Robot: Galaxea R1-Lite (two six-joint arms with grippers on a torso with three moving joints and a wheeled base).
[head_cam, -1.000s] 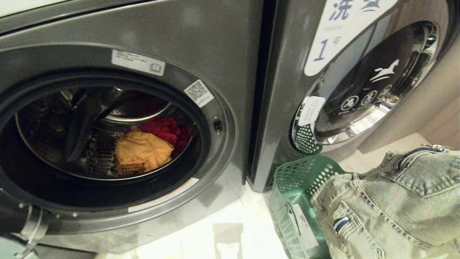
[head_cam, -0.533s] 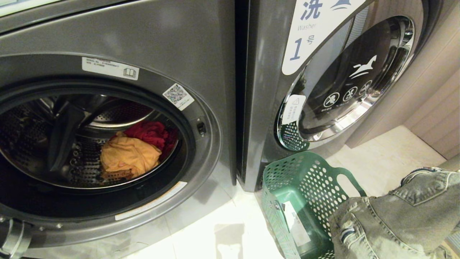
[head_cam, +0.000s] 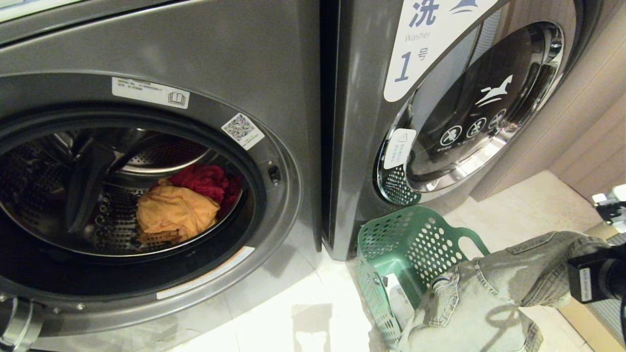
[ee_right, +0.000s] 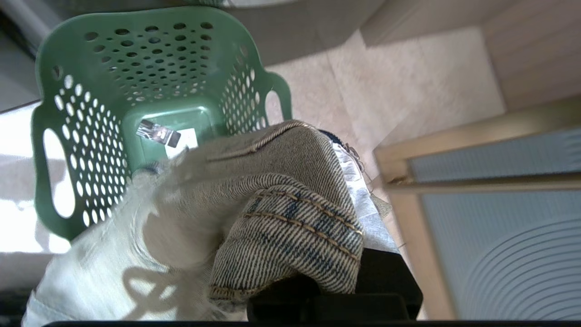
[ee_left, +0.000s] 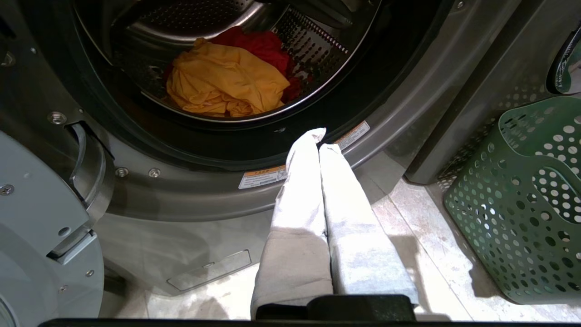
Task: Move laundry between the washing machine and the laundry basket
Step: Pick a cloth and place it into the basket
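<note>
The washing machine (head_cam: 293,186) stands open on the left. An orange-yellow garment (head_cam: 173,215) and a red one (head_cam: 203,178) lie in its drum, also seen from the left wrist as the orange garment (ee_left: 227,79) and the red one (ee_left: 263,43). The green laundry basket (head_cam: 415,239) sits on the floor to the right. My right gripper (ee_right: 313,172) is shut on a grey-beige denim garment (head_cam: 479,298) that hangs over the basket's near side; one white-covered finger (ee_right: 363,213) shows beside the cloth. My left gripper (ee_left: 321,141) is shut and empty, low before the drum opening.
The grey machine labelled 1 (head_cam: 479,107), door closed, stands behind the basket. The open door's hinge (head_cam: 19,322) sits at lower left. A wooden panel wall (head_cam: 587,146) closes the right side. Pale floor tiles (head_cam: 303,303) run between machine and basket.
The camera swung right at first, shifting the whole scene left. The denim garment has since dropped lower and leftward over the basket's near side, and the right wrist now shows at the right edge.
</note>
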